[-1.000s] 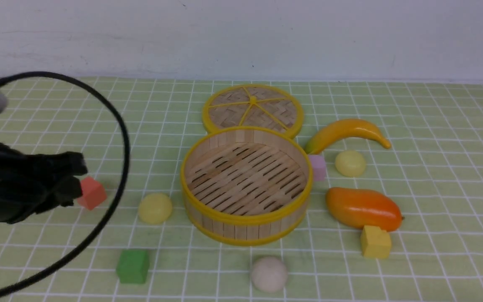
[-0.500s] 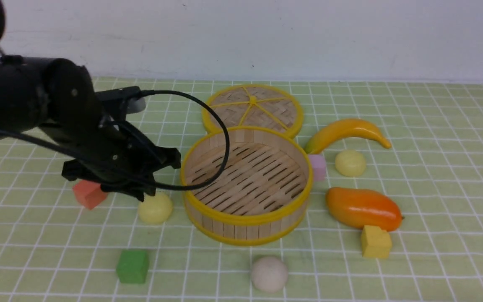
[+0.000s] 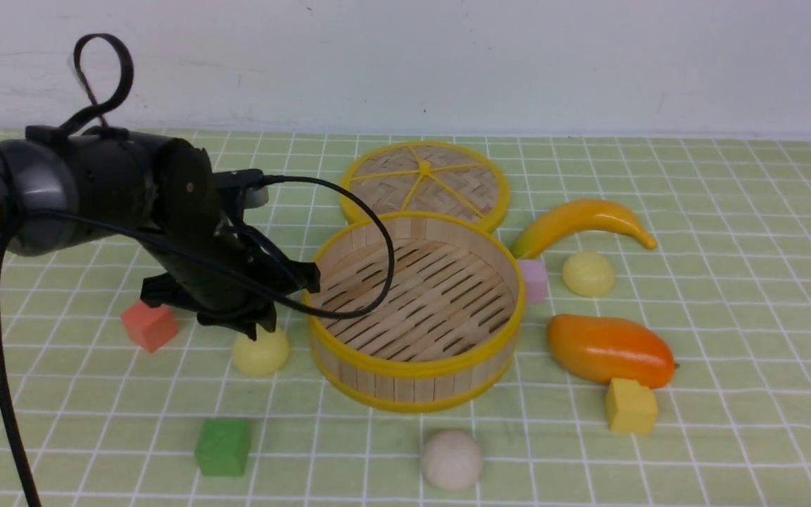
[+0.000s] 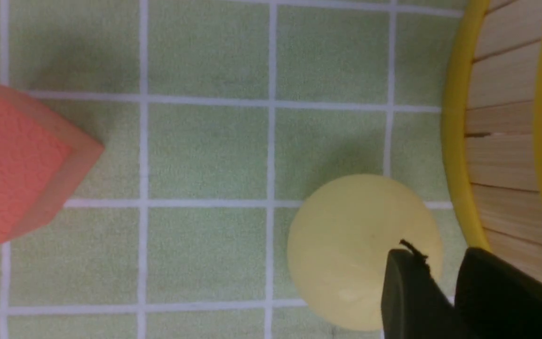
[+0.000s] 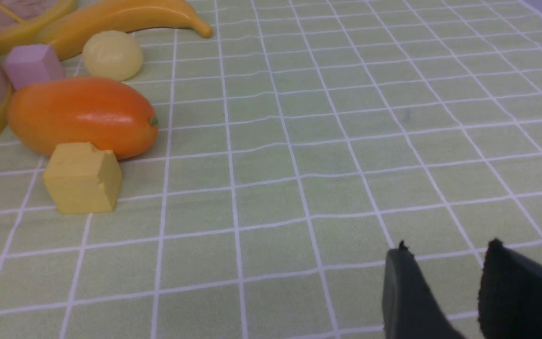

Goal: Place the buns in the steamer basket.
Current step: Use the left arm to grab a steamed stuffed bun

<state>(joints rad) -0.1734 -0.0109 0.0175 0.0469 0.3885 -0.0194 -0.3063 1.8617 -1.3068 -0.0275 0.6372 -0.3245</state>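
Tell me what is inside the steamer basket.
Only its bare slatted floor shows inside the steamer basket; nothing lies on it. The black cable crosses a thin strip at its left, and the near wall hides the floor's front edge.

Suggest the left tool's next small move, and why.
Probably open the left tool wider before lowering it. It hangs just above the pale yellow bun beside the steamer basket, and its jaws look to stand much closer together than the bun is wide, so they would likely land on top of it.
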